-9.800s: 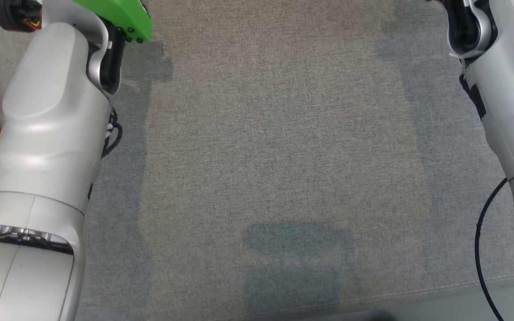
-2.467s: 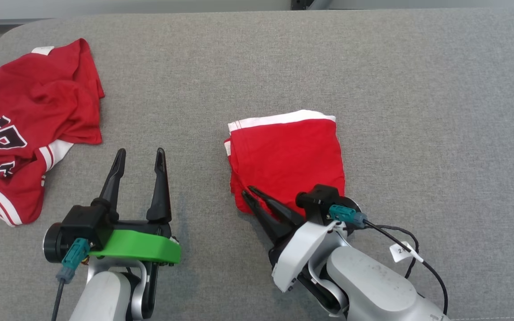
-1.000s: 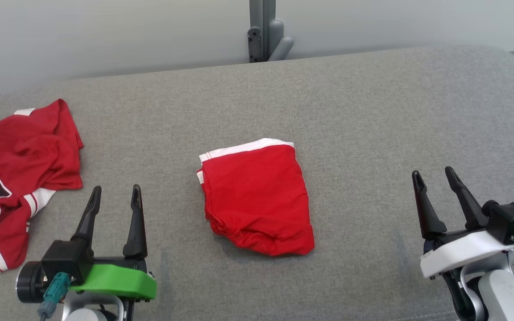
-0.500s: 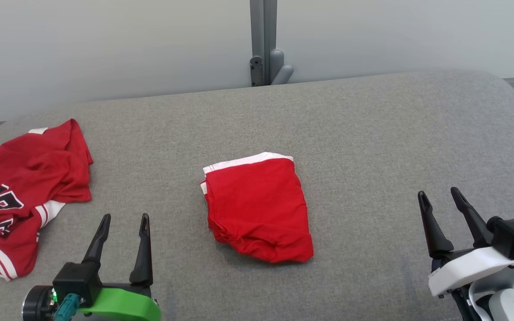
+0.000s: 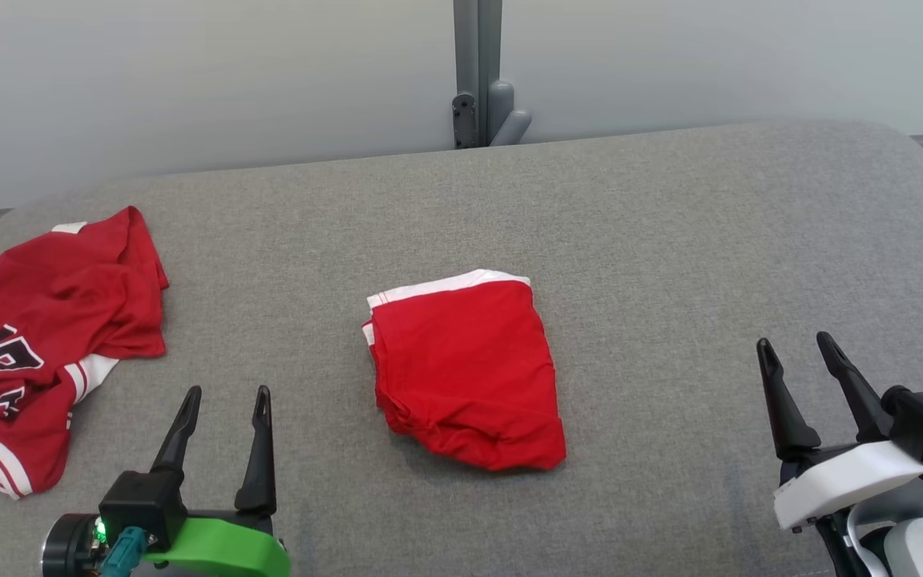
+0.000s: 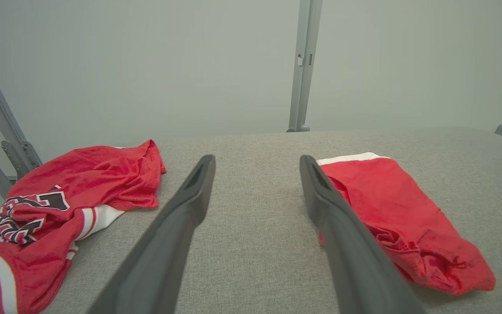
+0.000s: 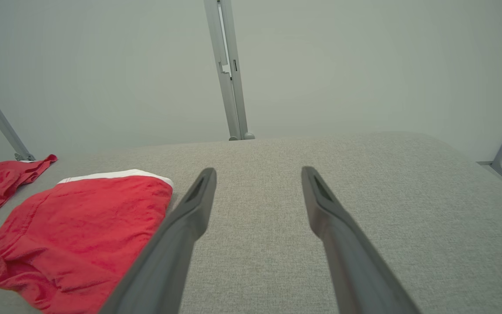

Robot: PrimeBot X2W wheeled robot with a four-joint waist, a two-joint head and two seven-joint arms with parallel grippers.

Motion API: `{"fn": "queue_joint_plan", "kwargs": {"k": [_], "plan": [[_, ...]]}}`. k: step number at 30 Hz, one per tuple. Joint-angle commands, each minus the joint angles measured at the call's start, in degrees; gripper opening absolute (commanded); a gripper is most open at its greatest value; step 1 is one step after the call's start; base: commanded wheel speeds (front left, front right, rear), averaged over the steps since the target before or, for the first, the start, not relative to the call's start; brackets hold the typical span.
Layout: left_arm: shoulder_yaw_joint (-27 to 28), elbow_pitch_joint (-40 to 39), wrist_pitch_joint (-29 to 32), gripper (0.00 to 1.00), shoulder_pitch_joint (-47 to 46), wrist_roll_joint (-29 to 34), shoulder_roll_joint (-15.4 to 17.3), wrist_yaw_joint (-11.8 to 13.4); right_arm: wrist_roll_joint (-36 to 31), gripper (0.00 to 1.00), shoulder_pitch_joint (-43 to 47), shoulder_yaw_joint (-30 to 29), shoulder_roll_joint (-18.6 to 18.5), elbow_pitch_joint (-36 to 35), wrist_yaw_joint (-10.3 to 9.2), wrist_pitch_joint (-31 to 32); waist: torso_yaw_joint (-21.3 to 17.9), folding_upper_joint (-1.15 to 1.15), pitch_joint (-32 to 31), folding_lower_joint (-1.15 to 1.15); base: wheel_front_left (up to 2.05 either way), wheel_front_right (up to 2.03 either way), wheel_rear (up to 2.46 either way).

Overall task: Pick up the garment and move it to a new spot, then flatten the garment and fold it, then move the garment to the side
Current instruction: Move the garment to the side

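Note:
A folded red garment point(image 5: 465, 373) with a white band along its far edge lies in the middle of the grey padded surface point(image 5: 670, 240). The same garment point(image 6: 403, 218) sits right of my left fingers, and the garment point(image 7: 76, 235) lies left of my right fingers. My left gripper point(image 5: 225, 394) stands open at the lower left, well short of the garment, with nothing between its fingers. My right gripper point(image 5: 794, 342) is open at the lower right, apart from the garment and holding nothing.
A crumpled red jersey point(image 5: 37, 336) with black and white lettering lies at the surface's left end, also the jersey point(image 6: 59, 209) in the left wrist view. A grey post point(image 5: 477, 72) stands against the pale wall behind the far edge.
The head view has shifted slightly, so everything sits a little differently in it. The folded garment lies in the same place, and both grippers stay open at the near corners.

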Motion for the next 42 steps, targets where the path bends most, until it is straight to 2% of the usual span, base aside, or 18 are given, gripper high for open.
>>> {"fn": "queue_joint_plan", "kwargs": {"k": [1, 14, 18, 20, 25, 31, 36, 41, 42], "plan": [[-0.03, 0.09, 0.01, 1.00, -0.26, 0.46, 0.45, 0.36, -0.57, 1.00, 0.53, -0.34, 0.08, -0.14, -0.01, 0.18, 0.06, 0.00, -0.04, 0.00, 0.00, 0.00, 0.00], [-0.46, -0.22, 0.27, 1.00, -1.37, 0.13, 0.21, 0.95, -0.43, 1.00, 0.75, -1.42, 0.06, 0.25, -0.02, -0.05, 1.37, 0.00, 0.43, 0.00, 0.00, 0.00, 0.00], [-0.65, -0.68, -0.21, 1.00, -3.07, 0.22, -0.15, 0.66, -0.05, 1.00, 0.50, -2.45, -0.41, 0.57, -0.01, 0.78, 3.91, 0.00, 1.91, 0.00, 0.00, 0.00, 0.00], [-1.18, -0.78, -0.59, 1.00, -5.34, 0.64, -0.49, 0.05, -0.13, 1.00, -1.17, -2.17, -0.78, 0.83, -0.01, 1.76, 6.64, 0.00, 3.94, 0.00, 0.00, 0.00, 0.00], [-1.68, 0.34, -1.84, 1.00, -9.58, 1.18, -1.28, -0.72, 0.54, 1.00, -5.36, 0.87, -1.00, 3.96, -0.01, 3.25, 10.75, 0.00, 7.87, 0.00, 0.00, 0.00, 0.00], [-2.22, 2.36, -3.46, 1.00, -13.64, 1.20, -2.57, -1.66, 2.27, 1.00, -11.17, 7.27, -0.37, 11.78, -0.02, 4.10, 14.64, 0.00, 11.99, 0.00, 0.00, 0.00, 0.00], [-2.41, 3.88, -4.62, 1.00, -15.99, 1.27, -3.83, -1.99, 4.42, 1.00, -15.09, 12.04, 0.55, 18.64, -0.02, 4.35, 16.13, 0.00, 15.09, 0.00, 0.00, 0.00, 0.00], [-2.24, 5.13, -5.17, 1.00, -16.85, 1.32, -4.58, -2.31, 7.06, 1.00, -15.83, 15.42, 0.78, 22.03, -0.01, 6.70, 15.92, 0.00, 15.95, 0.00, 0.00, 0.00, 0.00], [-2.24, 5.27, -5.21, 1.00, -17.02, 1.36, -4.67, -2.39, 7.59, 0.85, -15.87, 16.14, 0.70, 22.44, -0.01, 7.42, 15.77, 0.00, 16.02, 0.00, 0.00, 0.00, 0.00]]}}
